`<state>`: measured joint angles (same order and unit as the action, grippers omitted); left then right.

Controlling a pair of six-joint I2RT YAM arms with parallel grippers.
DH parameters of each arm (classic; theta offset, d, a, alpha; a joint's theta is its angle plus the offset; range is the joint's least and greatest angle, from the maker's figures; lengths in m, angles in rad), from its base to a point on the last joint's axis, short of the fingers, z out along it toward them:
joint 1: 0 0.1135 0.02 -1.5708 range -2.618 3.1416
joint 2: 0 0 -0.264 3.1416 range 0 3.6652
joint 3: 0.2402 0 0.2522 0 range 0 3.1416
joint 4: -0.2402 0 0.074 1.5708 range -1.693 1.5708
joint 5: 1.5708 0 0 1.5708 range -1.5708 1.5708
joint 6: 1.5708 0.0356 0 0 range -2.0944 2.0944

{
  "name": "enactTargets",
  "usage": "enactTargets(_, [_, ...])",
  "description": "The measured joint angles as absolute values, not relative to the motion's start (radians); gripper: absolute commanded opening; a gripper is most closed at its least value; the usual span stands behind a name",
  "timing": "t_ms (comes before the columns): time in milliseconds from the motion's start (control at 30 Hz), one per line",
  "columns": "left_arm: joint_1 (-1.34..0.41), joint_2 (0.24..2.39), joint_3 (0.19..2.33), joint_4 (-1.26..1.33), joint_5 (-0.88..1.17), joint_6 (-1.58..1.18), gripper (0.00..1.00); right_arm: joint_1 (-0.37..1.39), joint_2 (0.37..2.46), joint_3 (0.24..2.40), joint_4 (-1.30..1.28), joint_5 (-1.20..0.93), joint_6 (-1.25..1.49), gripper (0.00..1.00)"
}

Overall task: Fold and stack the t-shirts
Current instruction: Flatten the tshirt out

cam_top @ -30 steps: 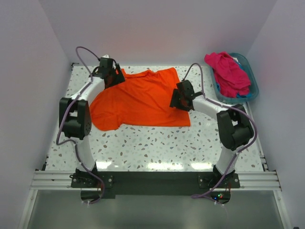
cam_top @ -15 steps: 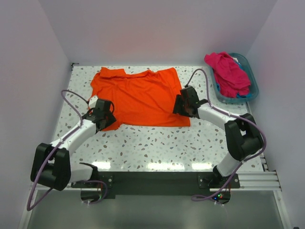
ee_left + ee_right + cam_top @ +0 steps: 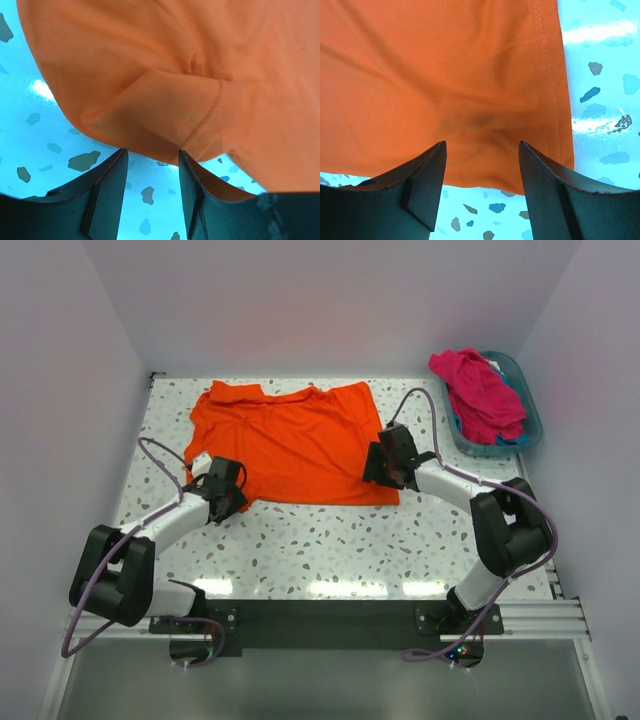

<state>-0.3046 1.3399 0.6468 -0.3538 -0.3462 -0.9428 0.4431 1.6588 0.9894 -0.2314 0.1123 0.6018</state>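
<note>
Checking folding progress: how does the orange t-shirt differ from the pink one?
The orange t-shirt lies spread on the table; the pink t-shirt is bunched in the basket. The left pincer and right pincer sit at the orange one's edges, neither by the pink one. Both are plain and unfolded.

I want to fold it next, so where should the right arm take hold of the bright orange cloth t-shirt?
Grip the bright orange cloth t-shirt by the double-stitched hem at its near right corner, coming low from the near side. It lies flat on the speckled table, so only a free edge lets the right gripper slip a finger under.
</note>
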Motion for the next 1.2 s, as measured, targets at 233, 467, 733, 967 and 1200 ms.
enactTargets(233, [-0.305,1.372,0.622,-0.347,-0.353,-0.959,0.24,0.443,1.665,0.986,-0.218,0.112,0.602,0.63])
enactTargets(467, [-0.279,1.371,0.622,-0.358,-0.365,-0.940,0.06,0.432,1.695,0.966,-0.199,0.104,0.603,0.63])
enactTargets(733, [-0.249,1.281,0.620,-0.330,-0.328,-0.884,0.43,0.421,1.697,0.953,-0.190,0.101,0.603,0.63])
enactTargets(967, [-0.249,1.304,0.618,-0.299,-0.302,-0.879,0.44,0.420,1.697,0.953,-0.186,0.101,0.603,0.63])
enactTargets(1200, [-0.251,1.389,0.630,-0.301,-0.315,-0.883,0.36,0.416,1.697,0.953,-0.186,0.101,0.602,0.63])
